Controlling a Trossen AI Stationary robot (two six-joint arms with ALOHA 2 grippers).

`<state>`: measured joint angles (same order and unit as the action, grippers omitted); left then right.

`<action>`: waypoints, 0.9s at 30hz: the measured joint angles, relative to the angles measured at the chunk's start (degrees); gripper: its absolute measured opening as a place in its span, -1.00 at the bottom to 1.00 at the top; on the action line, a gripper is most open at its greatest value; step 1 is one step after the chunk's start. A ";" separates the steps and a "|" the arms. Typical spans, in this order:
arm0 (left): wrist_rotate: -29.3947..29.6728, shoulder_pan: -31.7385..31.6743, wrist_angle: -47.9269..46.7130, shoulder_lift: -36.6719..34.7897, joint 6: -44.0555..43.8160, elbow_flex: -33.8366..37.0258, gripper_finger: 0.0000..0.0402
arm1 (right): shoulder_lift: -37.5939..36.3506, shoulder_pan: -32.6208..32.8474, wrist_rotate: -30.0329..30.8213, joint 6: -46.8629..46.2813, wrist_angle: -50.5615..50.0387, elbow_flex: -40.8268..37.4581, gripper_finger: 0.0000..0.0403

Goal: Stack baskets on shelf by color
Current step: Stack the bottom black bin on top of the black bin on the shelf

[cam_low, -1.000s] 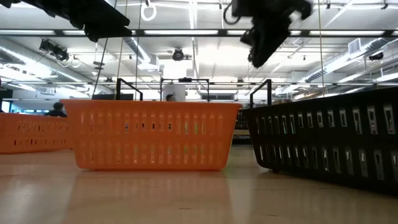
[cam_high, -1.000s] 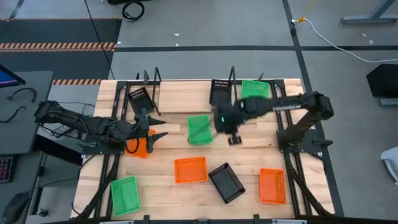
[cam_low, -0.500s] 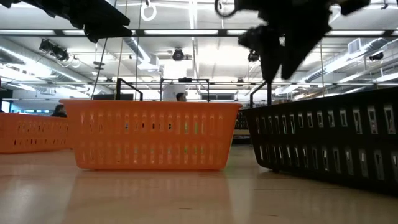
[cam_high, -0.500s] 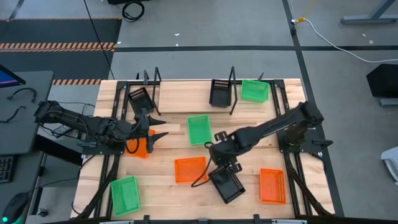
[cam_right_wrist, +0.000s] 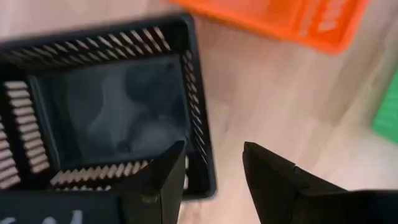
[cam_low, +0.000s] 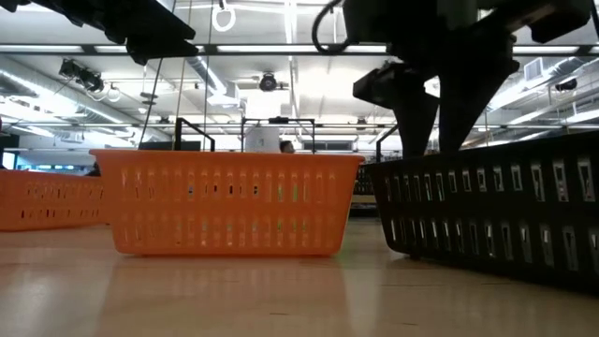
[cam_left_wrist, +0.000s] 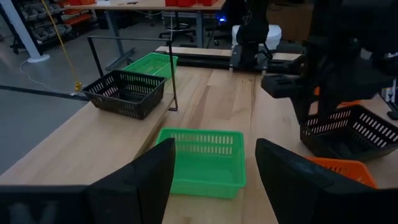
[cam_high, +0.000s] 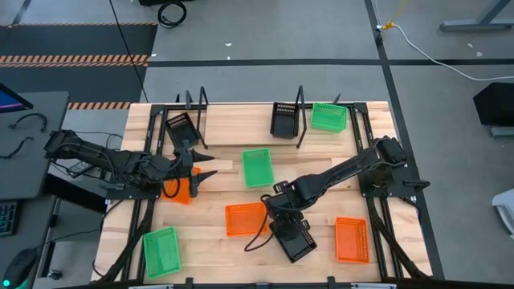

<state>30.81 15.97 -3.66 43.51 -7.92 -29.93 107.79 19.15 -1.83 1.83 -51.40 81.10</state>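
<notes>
Over the table's middle, the right gripper (cam_high: 283, 213) hangs open and empty, partly hiding the black mesh basket (cam_high: 293, 236) lying beside an orange basket (cam_high: 245, 218); the left gripper (cam_high: 195, 173) waits open

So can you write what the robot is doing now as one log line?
right gripper: open, above edge of black basket | left gripper: open, waiting by left side | held: nothing

The pale wooden bench (cam_high: 321, 160) stands on a grey floor (cam_high: 265, 80) crossed by dark lines, with orange-and-black hazard tape (cam_high: 76, 59) at the far left. A white cable (cam_high: 434, 54) trails across the floor at the far right, and a dark desk (cam_high: 28, 144) with a cable on it sits to the left of the bench.
</notes>
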 joint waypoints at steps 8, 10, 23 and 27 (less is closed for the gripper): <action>0.00 -0.01 -0.11 0.00 -0.20 0.00 0.15 | 0.00 1.07 0.73 -0.36 1.99 0.00 -0.18; 0.00 -0.02 -0.12 0.00 -0.32 0.00 0.15 | 0.00 1.01 0.88 -0.33 2.20 0.00 -0.18; 0.00 -0.02 -0.11 0.00 -0.42 0.00 0.15 | 0.01 0.23 -0.20 0.94 3.31 0.00 -0.38; 0.00 -0.01 -0.12 0.00 -0.42 0.00 0.15 | 2.05 0.45 -1.36 0.72 2.68 -0.02 -0.38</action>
<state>30.81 15.96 -3.78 43.51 -8.34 -29.93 109.84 19.60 -3.19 2.55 -48.71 81.08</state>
